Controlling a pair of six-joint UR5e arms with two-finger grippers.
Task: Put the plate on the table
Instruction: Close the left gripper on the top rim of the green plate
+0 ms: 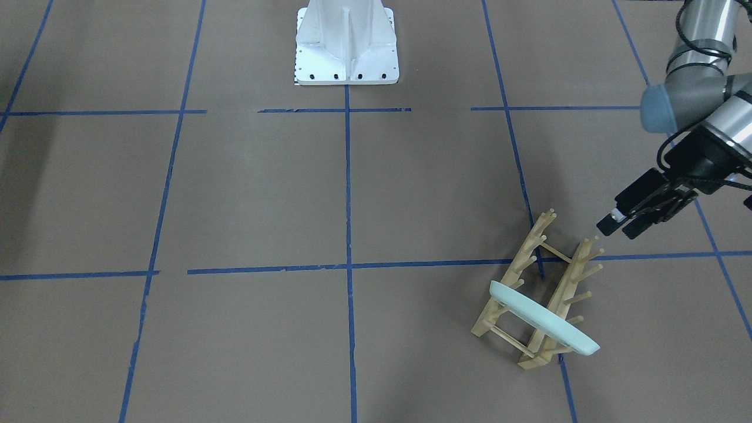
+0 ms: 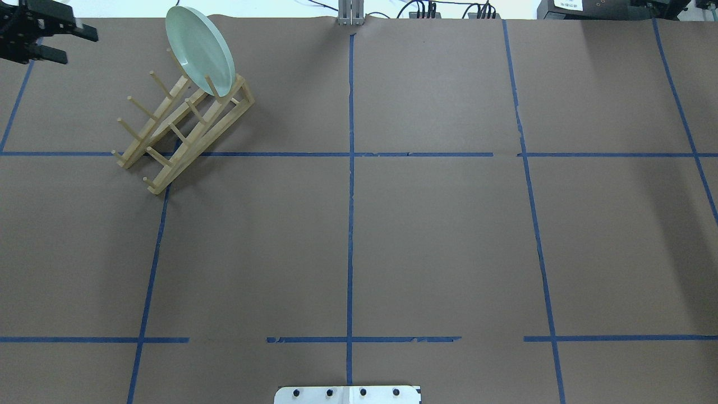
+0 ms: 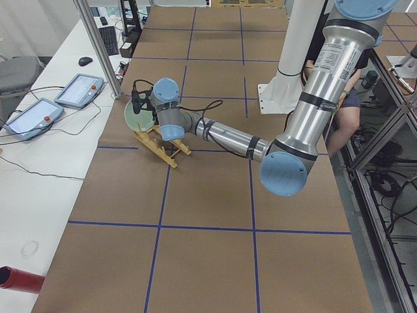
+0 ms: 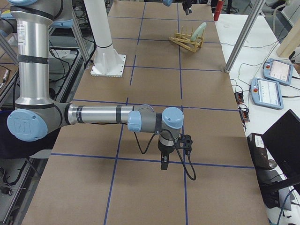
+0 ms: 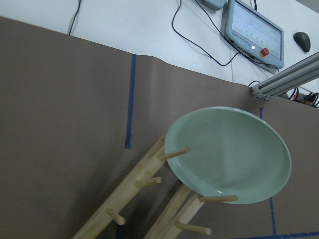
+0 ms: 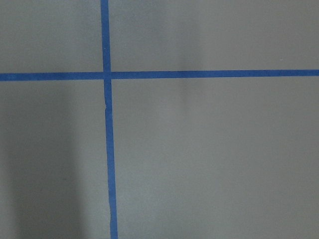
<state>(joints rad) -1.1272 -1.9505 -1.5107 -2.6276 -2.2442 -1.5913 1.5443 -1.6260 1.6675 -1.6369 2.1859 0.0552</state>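
Brown blue-taped table, plate leaning in wooden rack, left hand wide, right hand state unclear

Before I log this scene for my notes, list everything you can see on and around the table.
plate: one, pale mint green, standing tilted in the rack's end slot.
wooden rack: one, light wood, on the table, far left from the robot.
table: one, brown with blue tape lines.
robot base: one, white, on the table's robot side, centre.
teach pendants: two, grey, on the white bench beyond the table.
left claw: one, black, open, in the air beside the rack, apart from the plate.
right claw: one, black, pointing down over bare table; open or shut cannot be told.
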